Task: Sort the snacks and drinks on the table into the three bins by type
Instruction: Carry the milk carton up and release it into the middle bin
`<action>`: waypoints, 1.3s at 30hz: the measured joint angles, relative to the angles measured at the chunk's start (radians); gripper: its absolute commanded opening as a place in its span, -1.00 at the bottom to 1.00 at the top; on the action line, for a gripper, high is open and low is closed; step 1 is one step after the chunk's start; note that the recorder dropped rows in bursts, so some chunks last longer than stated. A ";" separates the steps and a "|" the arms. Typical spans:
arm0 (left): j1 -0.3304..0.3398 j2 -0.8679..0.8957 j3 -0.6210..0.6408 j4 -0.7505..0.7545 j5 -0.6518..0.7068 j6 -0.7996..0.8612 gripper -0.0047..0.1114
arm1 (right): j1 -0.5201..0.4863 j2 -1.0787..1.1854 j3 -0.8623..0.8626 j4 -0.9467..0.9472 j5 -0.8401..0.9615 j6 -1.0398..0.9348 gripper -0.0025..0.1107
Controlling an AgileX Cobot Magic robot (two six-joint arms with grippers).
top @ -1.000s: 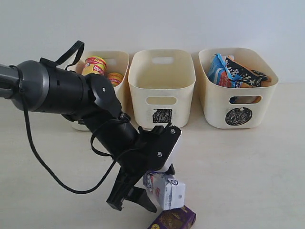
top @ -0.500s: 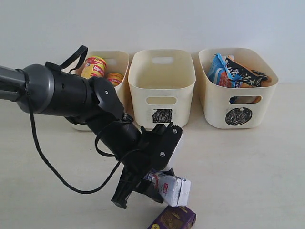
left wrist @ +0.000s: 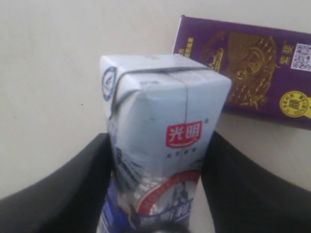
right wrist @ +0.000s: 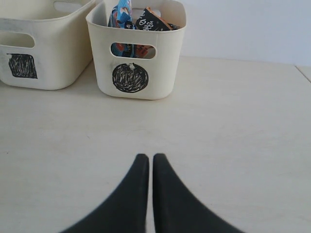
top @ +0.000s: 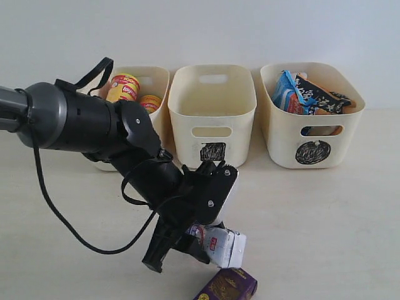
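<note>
Left hand (left wrist: 159,160) clamped on white-and-purple carton (left wrist: 163,107), tilted; right hand (right wrist: 147,167) closed, empty.

Gable ctn (top: 224,245) just behind boxy ctn (top: 228,286), 3 bins (top: 212,119) at rear

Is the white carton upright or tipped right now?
Tipped: the white carton leans well over sideways in the exterior view, clamped in the left end effector.

Plain pale grey-white wall (top: 206,28) behind, evenly lit; below it, wide pale beige table (top: 331,219) with faint wood grain, meeting the wall in a straight line; soft diffuse light, faint shadows only on the tabletop.
</note>
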 measured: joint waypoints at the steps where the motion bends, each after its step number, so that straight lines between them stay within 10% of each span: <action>1: 0.000 -0.007 0.000 0.002 0.000 0.000 -0.85 | 0.000 0.000 0.000 0.000 0.000 0.000 -0.96; 39: 0.067 0.017 -0.344 -0.146 -0.653 -0.232 -0.85 | 0.000 0.000 0.000 0.000 0.000 0.000 -0.96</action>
